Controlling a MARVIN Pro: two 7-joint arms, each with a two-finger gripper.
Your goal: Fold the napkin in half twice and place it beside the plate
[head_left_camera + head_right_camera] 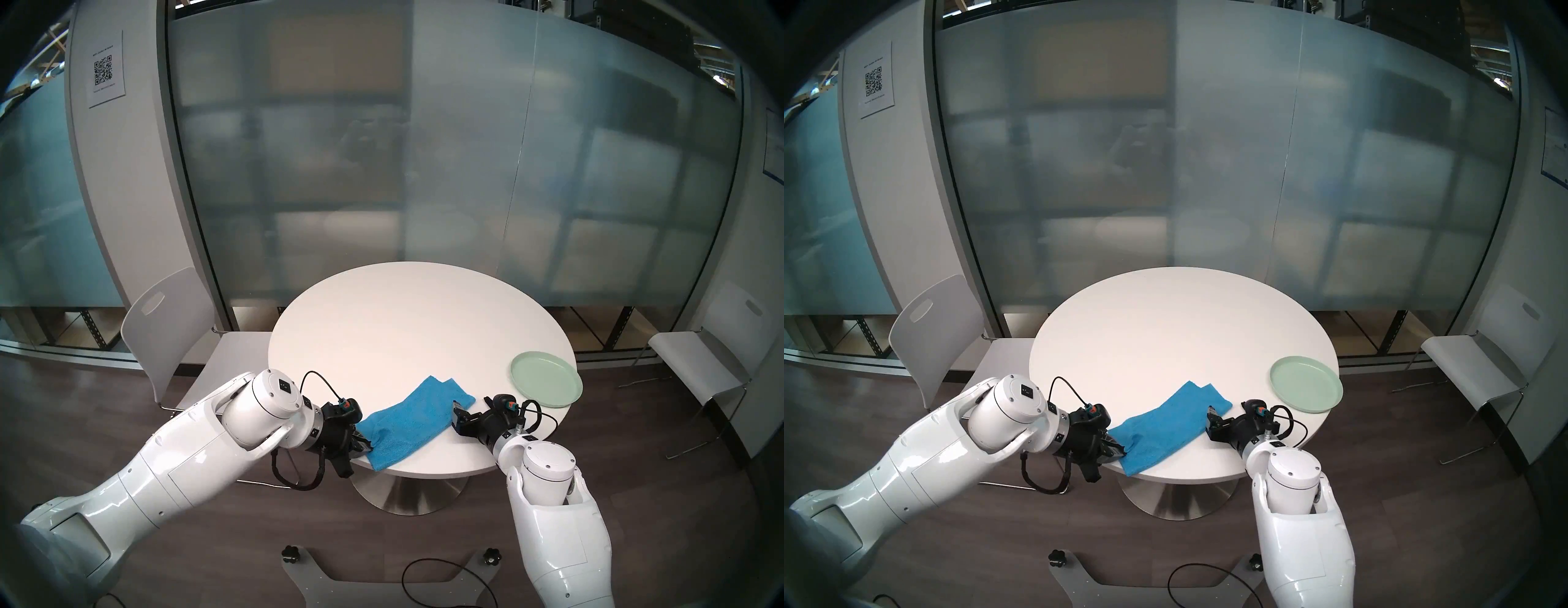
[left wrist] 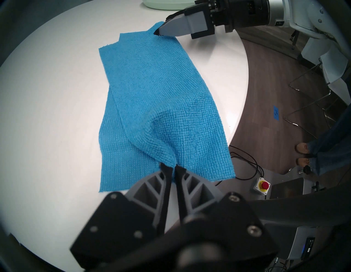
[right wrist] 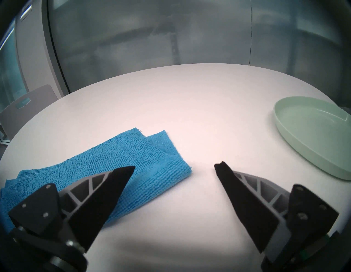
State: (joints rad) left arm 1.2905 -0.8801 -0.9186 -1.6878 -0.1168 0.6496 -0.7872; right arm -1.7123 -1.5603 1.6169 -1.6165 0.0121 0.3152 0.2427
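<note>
The bright blue napkin [image 1: 413,418] lies folded once into a long strip near the round table's front edge, its two layers slightly offset. My left gripper [image 2: 171,167] is shut on a pinched ridge of the napkin [image 2: 157,106] at its left end, by the table edge. At the strip's right end my right gripper [image 3: 174,168] stands open: one finger hangs over the napkin [image 3: 121,161], the other over bare table. The mint-green plate [image 1: 545,384] sits at the table's right edge, right of the right gripper, and shows as the plate [image 3: 311,133] in the right wrist view.
The white round table [image 1: 407,322] has bare surface behind the napkin. White chairs stand at the left [image 1: 169,322] and right [image 1: 717,352]. A red emergency stop button [image 2: 263,185] and a person's shoes [image 2: 303,153] are on the floor.
</note>
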